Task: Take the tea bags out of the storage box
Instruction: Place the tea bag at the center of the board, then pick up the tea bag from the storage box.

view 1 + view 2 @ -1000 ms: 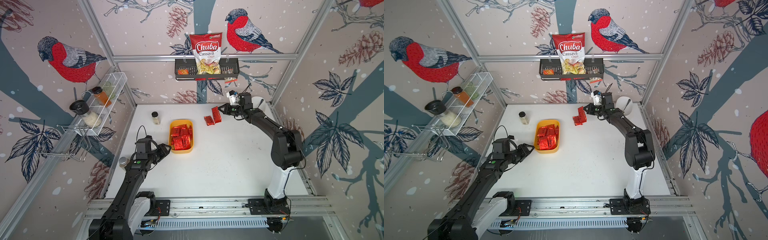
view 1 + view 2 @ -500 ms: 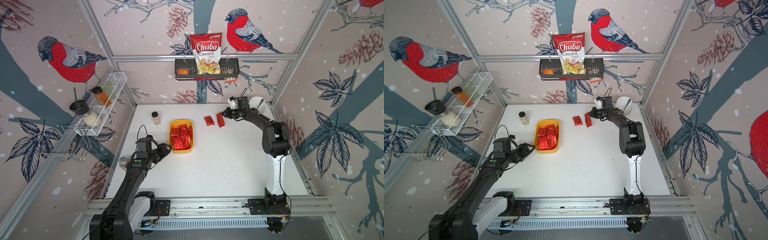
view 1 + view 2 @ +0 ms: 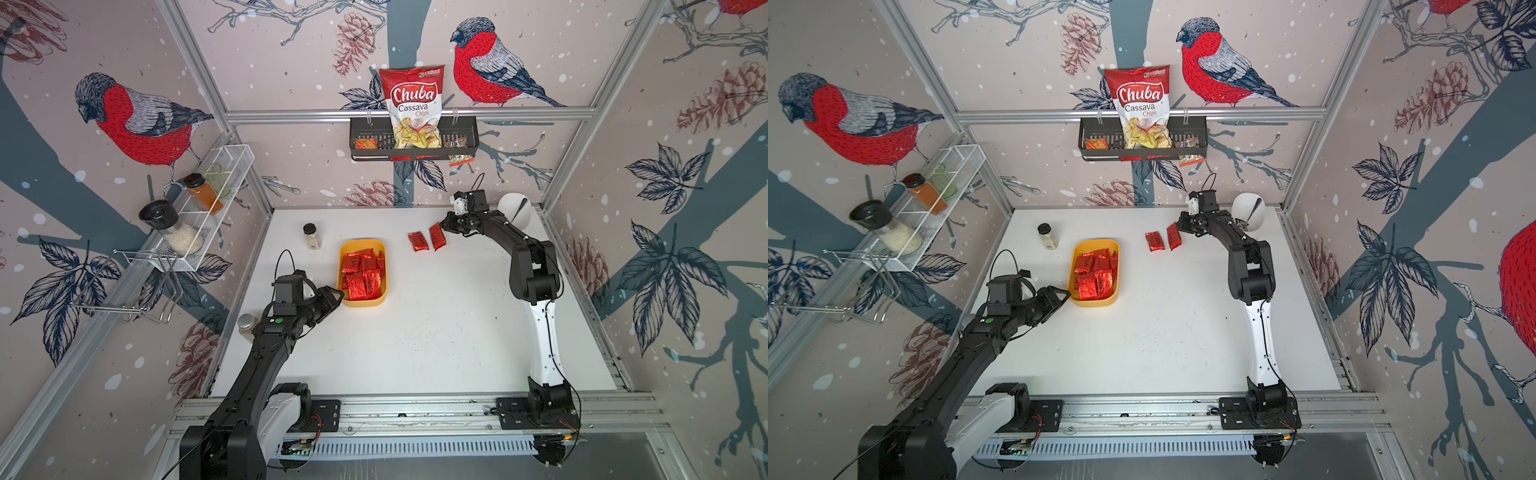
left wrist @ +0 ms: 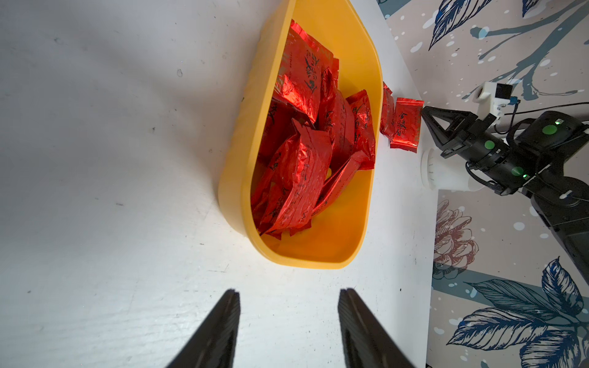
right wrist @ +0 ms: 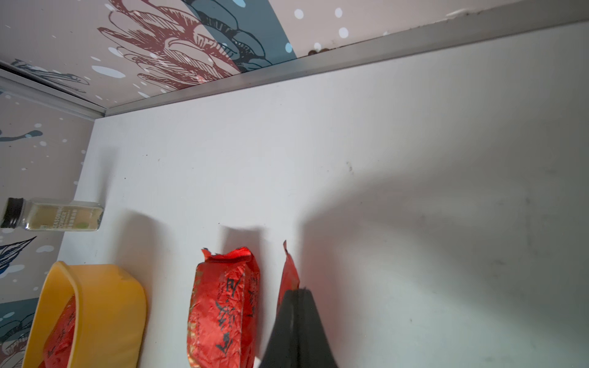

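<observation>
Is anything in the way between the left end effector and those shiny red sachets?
Only the near wall of the shallow yellow plastic tub. The open left end effector faces it across bare white tabletop; the shiny red foil sachets lie piled just behind that wall.

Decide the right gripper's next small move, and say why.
Probably open the right gripper: its shut jaws seem to pinch a shiny red foil tea sachet by its edge, resting on the white table beside another red sachet, outside the shallow yellow plastic storage box.
</observation>
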Robot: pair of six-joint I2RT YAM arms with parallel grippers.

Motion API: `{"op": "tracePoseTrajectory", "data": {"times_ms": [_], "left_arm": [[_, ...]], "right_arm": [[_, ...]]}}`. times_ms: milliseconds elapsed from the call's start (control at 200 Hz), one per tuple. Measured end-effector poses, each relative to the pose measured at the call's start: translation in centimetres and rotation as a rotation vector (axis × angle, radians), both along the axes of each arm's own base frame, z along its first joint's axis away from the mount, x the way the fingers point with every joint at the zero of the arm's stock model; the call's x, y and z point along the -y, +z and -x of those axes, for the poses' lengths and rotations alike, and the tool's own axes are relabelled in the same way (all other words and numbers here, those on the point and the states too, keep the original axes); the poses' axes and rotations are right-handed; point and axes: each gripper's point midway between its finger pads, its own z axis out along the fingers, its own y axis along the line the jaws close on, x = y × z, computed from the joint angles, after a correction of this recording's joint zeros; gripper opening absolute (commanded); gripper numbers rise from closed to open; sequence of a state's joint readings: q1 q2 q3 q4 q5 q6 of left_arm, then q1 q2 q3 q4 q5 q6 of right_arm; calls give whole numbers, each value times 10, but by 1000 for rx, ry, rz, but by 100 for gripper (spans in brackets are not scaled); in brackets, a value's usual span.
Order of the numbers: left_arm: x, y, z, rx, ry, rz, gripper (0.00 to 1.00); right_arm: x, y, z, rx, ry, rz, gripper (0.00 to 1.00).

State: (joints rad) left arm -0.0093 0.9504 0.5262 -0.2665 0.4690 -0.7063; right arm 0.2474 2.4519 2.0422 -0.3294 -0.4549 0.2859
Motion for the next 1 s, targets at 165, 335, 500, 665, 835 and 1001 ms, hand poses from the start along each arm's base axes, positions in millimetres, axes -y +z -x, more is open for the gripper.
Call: {"op": "tracePoseTrajectory", "data": {"times_ms": [165,335,500,665,835,1001], "left_arm": [[0,7,-4,16,-3,-7,55],[5,18,-12,45,-24,-45,54],[30,26,-21,60,-99,-96,48],[45,16,-31,36,-143,-163,44],[59,5,-44,19,-180,-232,41],[64,-8,-59,11,-191,-291,35]], "right_arm": [[9,-5,-4,-5,-39,56,43],[10,1,-3,16,-47,107,57],[-2,34,14,74,-36,155,59],[-20,73,54,129,-16,180,59],[-50,110,108,208,40,182,62],[-71,124,156,247,98,185,65]]}}
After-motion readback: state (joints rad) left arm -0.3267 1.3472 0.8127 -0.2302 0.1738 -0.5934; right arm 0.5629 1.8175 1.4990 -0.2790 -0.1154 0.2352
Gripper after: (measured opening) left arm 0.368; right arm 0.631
